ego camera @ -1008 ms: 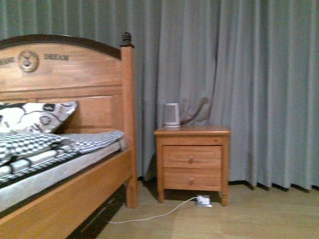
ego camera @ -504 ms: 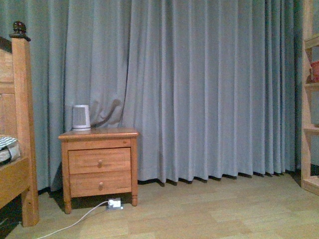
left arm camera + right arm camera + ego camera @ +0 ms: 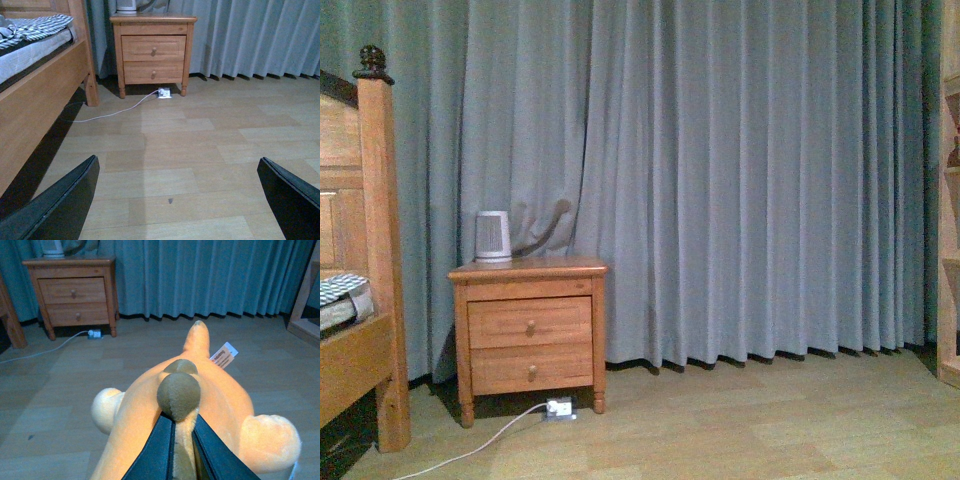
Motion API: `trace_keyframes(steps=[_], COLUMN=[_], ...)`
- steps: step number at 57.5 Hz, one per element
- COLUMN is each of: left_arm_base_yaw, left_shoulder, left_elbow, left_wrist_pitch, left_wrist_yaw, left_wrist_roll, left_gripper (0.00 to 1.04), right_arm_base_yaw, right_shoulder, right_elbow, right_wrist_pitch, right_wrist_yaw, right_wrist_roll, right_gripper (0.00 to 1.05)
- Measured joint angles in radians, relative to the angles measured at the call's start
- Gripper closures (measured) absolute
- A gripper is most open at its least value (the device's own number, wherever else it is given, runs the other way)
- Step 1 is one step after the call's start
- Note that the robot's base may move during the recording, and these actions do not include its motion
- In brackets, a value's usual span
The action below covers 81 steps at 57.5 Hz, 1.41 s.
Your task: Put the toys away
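Note:
In the right wrist view an orange-yellow plush toy [image 3: 220, 405] with pale rounded limbs and a brown knob fills the foreground, held above the wooden floor. My right gripper [image 3: 179, 426] is shut on it, its two dark fingers pinching a strip of plush just under the brown knob. A white tag [image 3: 224, 356] sticks out from the toy's far end. My left gripper [image 3: 177, 175] is open, its dark fingers [image 3: 60, 205] spread wide over bare floor with nothing between them. Neither arm shows in the front view.
A wooden nightstand [image 3: 530, 330] with two drawers stands against grey-blue curtains [image 3: 740, 170], a white appliance [image 3: 493, 236] on top. A white cable and plug [image 3: 558, 408] lie on the floor before it. The bed frame [image 3: 375, 260] is at left, a wooden shelf [image 3: 950, 200] at right.
The front view has swung right from the bed toward the curtain, then slightly back left. The nightstand moved from centre to the left of the picture. The shelf came into sight at right.

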Motion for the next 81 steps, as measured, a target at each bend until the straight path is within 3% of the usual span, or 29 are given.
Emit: trace_keyframes(steps=[81], left_arm_base_yaw=[0.0], left_shoulder=[0.0], left_elbow=[0.0], left_wrist_pitch=[0.0], left_wrist_yaw=[0.0], left_wrist_roll=[0.0], left_gripper=[0.06], right_arm_base_yaw=[0.0], right_shoulder=[0.0], right_elbow=[0.0], right_wrist_pitch=[0.0], right_wrist_yaw=[0.0], right_wrist_roll=[0.0], right_gripper=[0.99])
